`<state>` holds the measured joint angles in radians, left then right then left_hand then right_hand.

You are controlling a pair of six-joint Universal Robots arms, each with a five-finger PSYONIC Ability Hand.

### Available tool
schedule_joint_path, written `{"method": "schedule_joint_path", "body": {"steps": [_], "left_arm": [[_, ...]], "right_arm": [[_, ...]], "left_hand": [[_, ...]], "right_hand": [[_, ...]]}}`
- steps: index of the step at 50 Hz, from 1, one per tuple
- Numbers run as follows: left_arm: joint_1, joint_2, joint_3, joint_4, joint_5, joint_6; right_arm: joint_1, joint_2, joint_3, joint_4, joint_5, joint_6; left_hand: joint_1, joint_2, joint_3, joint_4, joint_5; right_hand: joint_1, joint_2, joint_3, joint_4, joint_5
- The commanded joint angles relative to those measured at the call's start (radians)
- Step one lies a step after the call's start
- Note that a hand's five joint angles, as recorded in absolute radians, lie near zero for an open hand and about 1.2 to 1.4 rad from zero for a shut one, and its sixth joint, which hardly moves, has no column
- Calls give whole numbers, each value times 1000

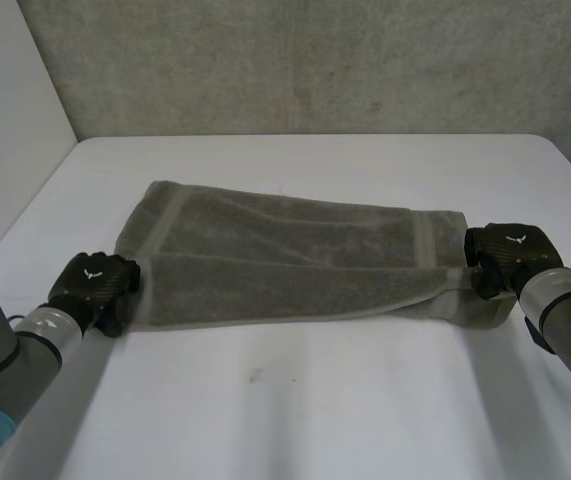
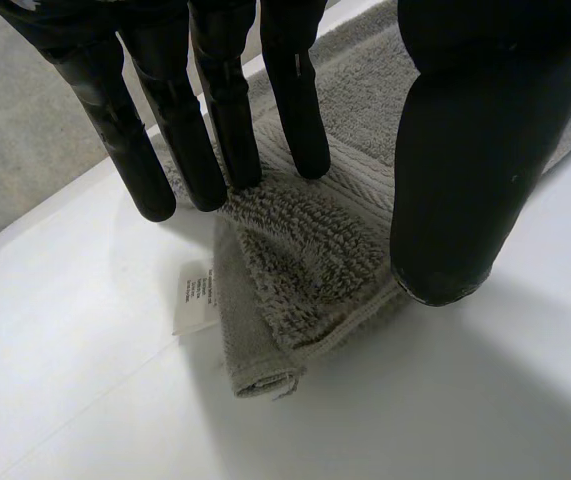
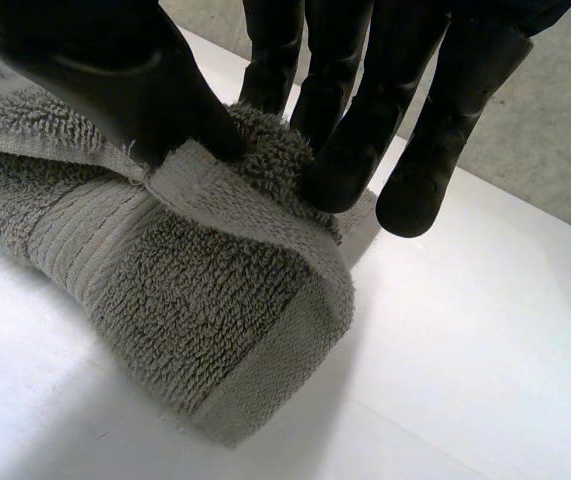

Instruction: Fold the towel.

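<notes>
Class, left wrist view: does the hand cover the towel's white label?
No, the label lies bare beside the towel corner, past the left hand.

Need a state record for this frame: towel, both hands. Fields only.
towel: grey, folded over lengthwise, lying on the white table
left hand: open, straight fingers down at the towel's left-end corner, thumb apart
right hand: thumb and fingers pinching a raised fold at the right end
label: white, sticking out beside the left-end corner
</notes>
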<state>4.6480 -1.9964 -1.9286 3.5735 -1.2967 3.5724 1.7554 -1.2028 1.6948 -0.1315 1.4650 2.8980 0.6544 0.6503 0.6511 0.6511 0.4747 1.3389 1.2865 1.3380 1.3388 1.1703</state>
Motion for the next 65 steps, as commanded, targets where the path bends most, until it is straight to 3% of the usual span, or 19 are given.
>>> {"method": "schedule_joint_path", "body": {"steps": [1, 14, 16, 25, 27, 33, 41, 44, 46, 52, 57, 63, 65], "left_arm": [[0, -33, 28, -1, -1, 0], [0, -81, 85, -9, -1, 0], [0, -85, 97, -10, -1, 0], [-3, -90, 125, -12, 0, -1], [-3, -105, 135, -15, 0, -1], [-3, -93, 137, -32, -3, -3], [9, 94, 63, -116, 4, -7], [23, 185, 14, -147, 0, -3], [37, 325, -44, -203, 4, -1], [61, 513, -107, -323, 19, 0], [122, 732, -144, -481, 92, 28], [181, 766, -159, -536, 165, 52], [199, 757, -173, -535, 210, 55]], "right_arm": [[-1, 3, 0, -7, 0, 0], [1, 20, -1, -10, 0, -2], [1, 22, -1, -10, 0, -2], [1, 25, -3, -10, 0, -3], [-1, 28, -4, -10, 0, -3], [-1, 25, -12, -3, 0, -3], [-5, -40, -17, 55, -2, -34], [-1, -93, -9, 148, 0, -103], [-10, -124, 3, 261, 0, -187], [-13, -188, 39, 415, -8, -249], [-28, -361, 115, 548, -20, -325], [-111, -455, 151, 579, -55, -407], [-158, -462, 149, 581, -103, -433]], "left_hand": [[96, 100, 100, 100, 102], [179, 183, 182, 182, 184], [327, 332, 331, 331, 333], [557, 561, 561, 561, 562], [741, 745, 744, 744, 746], [742, 746, 745, 745, 747], [742, 746, 745, 745, 747], [742, 746, 745, 745, 747], [742, 746, 745, 745, 747], [742, 746, 745, 745, 747], [742, 746, 745, 745, 747], [742, 746, 745, 745, 747], [742, 746, 745, 745, 747]], "right_hand": [[57, 110, 58, 57, 51], [57, 110, 58, 57, 51], [57, 110, 58, 57, 51], [57, 110, 58, 57, 51], [57, 110, 58, 57, 51], [57, 110, 58, 57, 51], [57, 110, 58, 57, 51], [57, 110, 58, 57, 51], [57, 110, 58, 57, 51], [57, 110, 58, 57, 51], [57, 110, 58, 57, 51], [57, 110, 58, 57, 51], [57, 110, 58, 57, 51]]}}
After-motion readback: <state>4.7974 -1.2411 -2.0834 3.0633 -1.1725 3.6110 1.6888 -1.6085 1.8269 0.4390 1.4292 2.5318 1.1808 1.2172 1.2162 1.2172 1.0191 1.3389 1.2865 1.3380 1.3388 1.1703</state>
